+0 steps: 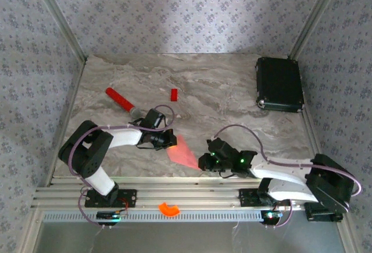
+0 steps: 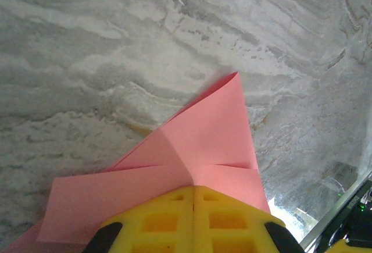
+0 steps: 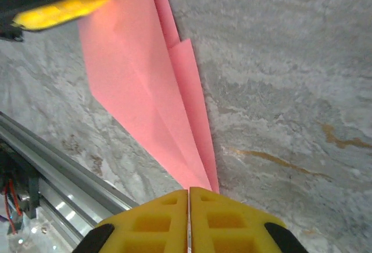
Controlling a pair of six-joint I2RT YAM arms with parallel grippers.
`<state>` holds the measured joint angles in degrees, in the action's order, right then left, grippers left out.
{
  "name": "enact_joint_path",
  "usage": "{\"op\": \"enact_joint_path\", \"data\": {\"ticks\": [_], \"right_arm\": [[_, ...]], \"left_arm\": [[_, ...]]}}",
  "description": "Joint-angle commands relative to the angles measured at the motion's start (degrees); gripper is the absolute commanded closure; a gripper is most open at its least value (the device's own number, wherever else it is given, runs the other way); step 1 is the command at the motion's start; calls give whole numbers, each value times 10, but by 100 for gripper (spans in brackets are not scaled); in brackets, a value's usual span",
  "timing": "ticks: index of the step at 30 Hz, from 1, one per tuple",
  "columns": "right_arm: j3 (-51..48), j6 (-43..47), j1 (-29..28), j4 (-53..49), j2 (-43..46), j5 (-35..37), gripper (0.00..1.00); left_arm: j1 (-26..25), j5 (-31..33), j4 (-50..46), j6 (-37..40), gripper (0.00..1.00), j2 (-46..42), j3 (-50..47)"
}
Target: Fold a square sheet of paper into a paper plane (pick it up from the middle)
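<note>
On your table (image 1: pixel 232 84), the folded pink paper (image 1: pixel 182 151) is near the front edge, between the two arms. Your left gripper (image 1: pixel 171 141) is clamped tight on its wide end. Your right gripper (image 1: pixel 204 161) has its jaws together at the pointed tip, but I cannot tell whether it grips.

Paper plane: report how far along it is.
Done: the paper is creased into a narrow pointed shape. In hand: the left gripper pinches its wide end; the right gripper, jaws together, sits at its tip. Left: finishing folds, since the layers look loose and uneven.
</note>
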<state>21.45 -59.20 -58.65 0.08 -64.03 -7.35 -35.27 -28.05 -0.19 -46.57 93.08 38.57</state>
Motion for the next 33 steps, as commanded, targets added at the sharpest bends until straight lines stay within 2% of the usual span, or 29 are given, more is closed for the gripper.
{"op": "enact_joint_path", "data": {"ticks": [1,5,11,19,22,33], "right_arm": [[-9,-25,4,-58,25,17,80],[-21,-63,10,1,15,-38,65],[-7,-88,8,14,-24,-65,57],[-12,-108,13,54,-59,-77,58],[-18,-111,19,73,-57,-81,62],[-34,-88,38,112,42,-57,62]], "left_arm": [[5,17,-17,4,100,16,-2],[5,12,-11,1,100,18,-3],[5,1,2,-9,100,25,-3],[3,-11,13,-19,100,22,-4],[2,-22,20,-25,100,24,-7],[-5,-30,24,-25,100,32,-6]]}}
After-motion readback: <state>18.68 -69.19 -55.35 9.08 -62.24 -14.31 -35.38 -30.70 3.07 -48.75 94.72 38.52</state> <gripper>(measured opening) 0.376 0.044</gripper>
